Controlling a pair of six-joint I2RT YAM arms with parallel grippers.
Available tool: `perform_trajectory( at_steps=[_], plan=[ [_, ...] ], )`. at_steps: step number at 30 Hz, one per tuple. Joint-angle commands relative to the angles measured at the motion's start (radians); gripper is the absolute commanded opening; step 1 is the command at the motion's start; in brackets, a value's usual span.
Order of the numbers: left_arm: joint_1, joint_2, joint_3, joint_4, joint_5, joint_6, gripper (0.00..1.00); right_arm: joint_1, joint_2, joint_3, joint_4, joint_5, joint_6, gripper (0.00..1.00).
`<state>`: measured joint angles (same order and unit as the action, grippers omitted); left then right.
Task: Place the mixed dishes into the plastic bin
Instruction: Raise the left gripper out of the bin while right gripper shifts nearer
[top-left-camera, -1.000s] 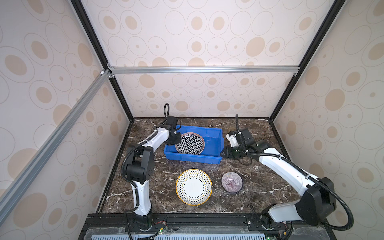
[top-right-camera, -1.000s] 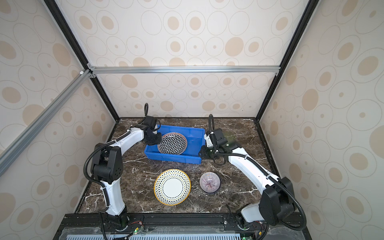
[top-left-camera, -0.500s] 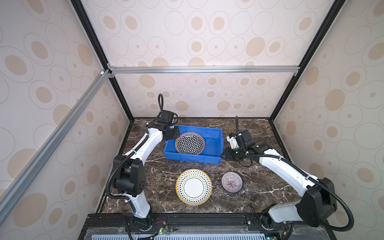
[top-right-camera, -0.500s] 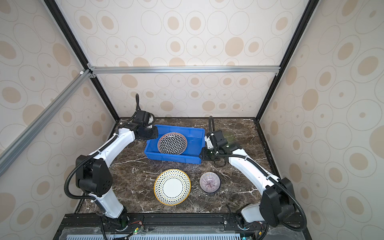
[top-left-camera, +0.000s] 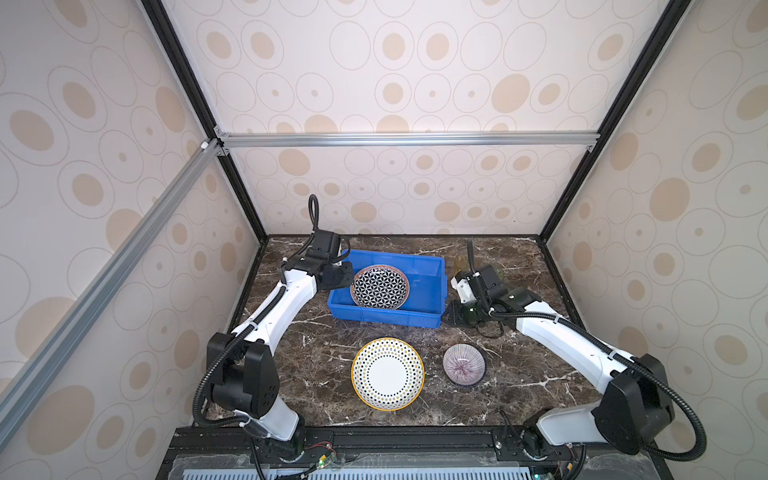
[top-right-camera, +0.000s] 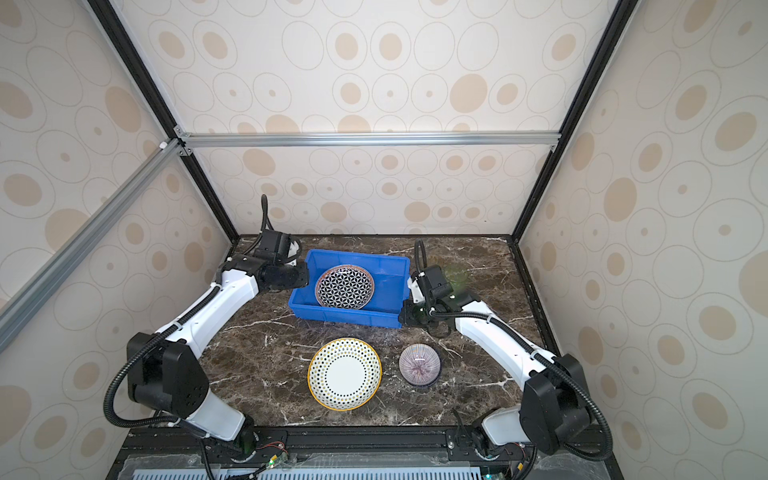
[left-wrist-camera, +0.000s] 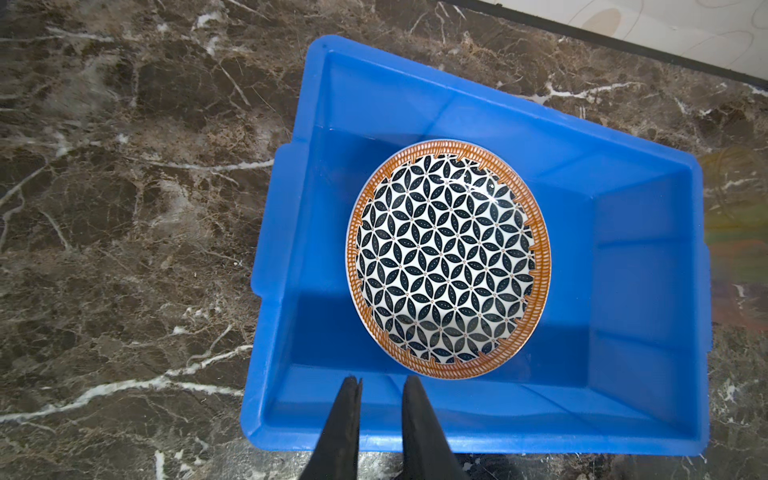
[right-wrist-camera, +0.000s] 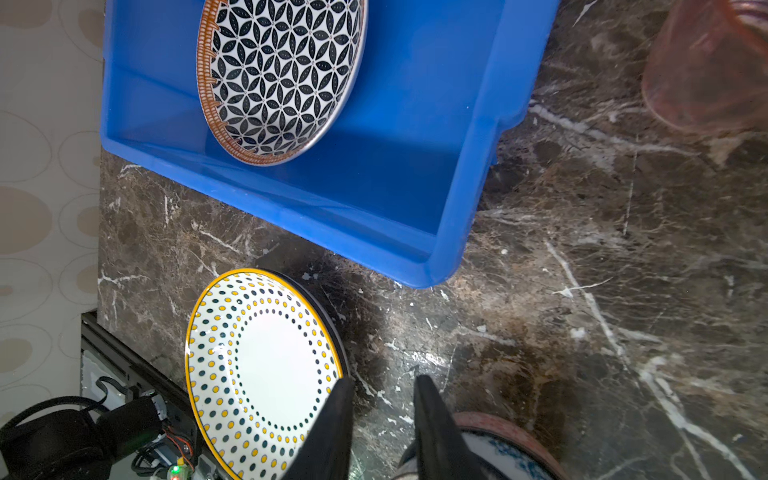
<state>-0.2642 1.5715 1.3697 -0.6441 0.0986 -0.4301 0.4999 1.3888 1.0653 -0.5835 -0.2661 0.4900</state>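
The blue plastic bin (top-left-camera: 419, 274) (left-wrist-camera: 623, 291) holds the black-white lattice plate (top-left-camera: 380, 287) (left-wrist-camera: 449, 257), which leans on its left side. My left gripper (left-wrist-camera: 382, 380) (top-left-camera: 347, 282) hovers over the bin's left wall, slightly open and holding nothing. In front of the bin lie the dotted plate (top-left-camera: 387, 373) (right-wrist-camera: 266, 365) and the purple-rayed bowl (top-left-camera: 464, 365). My right gripper (right-wrist-camera: 384, 380) (top-left-camera: 451, 318) hangs low by the bin's front right corner, open over bare marble between plate and bowl. Translucent tumblers (top-right-camera: 455, 275) (right-wrist-camera: 706, 70) stand right of the bin, partly hidden by my right wrist.
The bin sits at the back middle of the dark marble table (top-left-camera: 316, 353), close to the back wall. In the right wrist view a bowl rim (right-wrist-camera: 511, 432) shows right behind one finger. The black front rail (top-left-camera: 395, 436) borders the table.
My left arm has swung its elbow out to the left, with its gripper staying by the bin's left wall. The right fingers have come closer together. The dishes have not moved.
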Motion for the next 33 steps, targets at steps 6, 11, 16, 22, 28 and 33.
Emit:
perform_trajectory(
  at_steps=[6, 11, 16, 22, 28, 33],
  plan=[
    [0.001, -0.080, -0.028, -0.009, -0.026, -0.004, 0.18, 0.031, 0.059, -0.031, 0.058, -0.004, 0.035, 0.20],
    [0.005, -0.110, -0.047, -0.015, -0.038, -0.003, 0.18, 0.034, 0.097, -0.038, 0.087, -0.003, 0.049, 0.15],
    [0.011, -0.131, -0.058, -0.019, -0.046, 0.000, 0.18, 0.034, 0.129, -0.045, 0.111, 0.018, 0.058, 0.12],
    [0.018, -0.143, -0.069, -0.019, -0.050, 0.002, 0.17, 0.034, 0.161, -0.039, 0.110, 0.072, 0.050, 0.12],
    [0.018, -0.152, -0.087, -0.014, -0.046, -0.002, 0.17, 0.034, 0.206, -0.008, 0.108, 0.083, 0.040, 0.12],
    [0.020, -0.164, -0.106, -0.014, -0.023, -0.007, 0.18, 0.029, 0.235, 0.019, 0.099, 0.115, 0.017, 0.12]
  ],
)
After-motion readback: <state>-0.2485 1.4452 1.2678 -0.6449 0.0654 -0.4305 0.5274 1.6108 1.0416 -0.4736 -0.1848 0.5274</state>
